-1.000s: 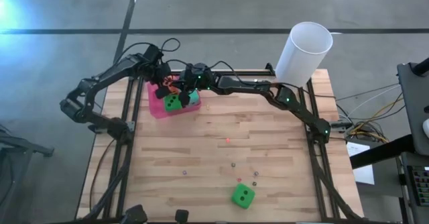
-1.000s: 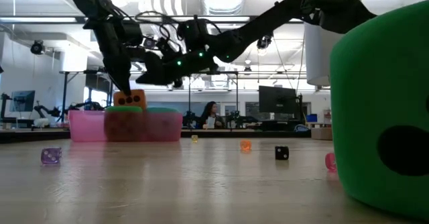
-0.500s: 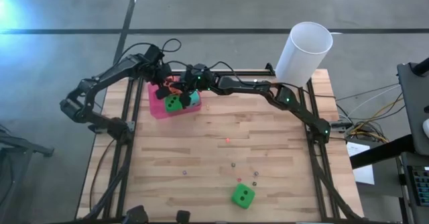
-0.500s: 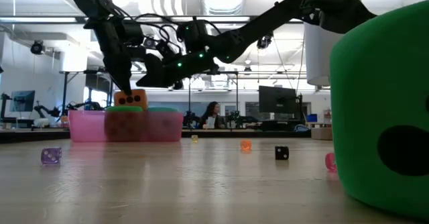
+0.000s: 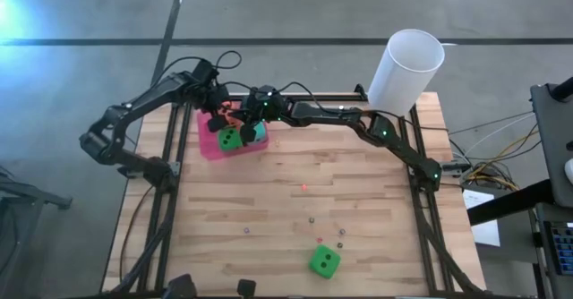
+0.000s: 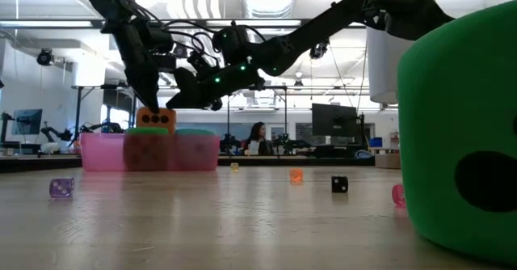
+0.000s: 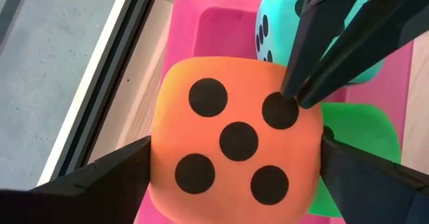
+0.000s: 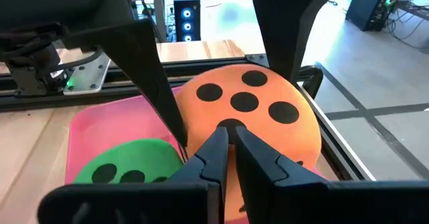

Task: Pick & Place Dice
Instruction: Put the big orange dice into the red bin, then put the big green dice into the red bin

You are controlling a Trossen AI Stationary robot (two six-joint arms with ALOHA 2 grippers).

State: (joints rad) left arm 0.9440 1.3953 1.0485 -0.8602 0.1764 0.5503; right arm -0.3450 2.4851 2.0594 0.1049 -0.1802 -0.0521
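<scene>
The left gripper is spread wide, one finger on each side of the orange die, which is perched in the pink bin at the table's far left corner. The right gripper, fingers closed, is pressed tip-first onto its five-pip face. A teal die and green die are seen beside it. A second green die lies near the table's front edge.

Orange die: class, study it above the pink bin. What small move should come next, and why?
Probably lift the left hand straight up. The orange die already sits in the pink bin on the other dice, the left fingers stand wide at its sides, and the shut right hand presses its top, likely steadying it.
</scene>
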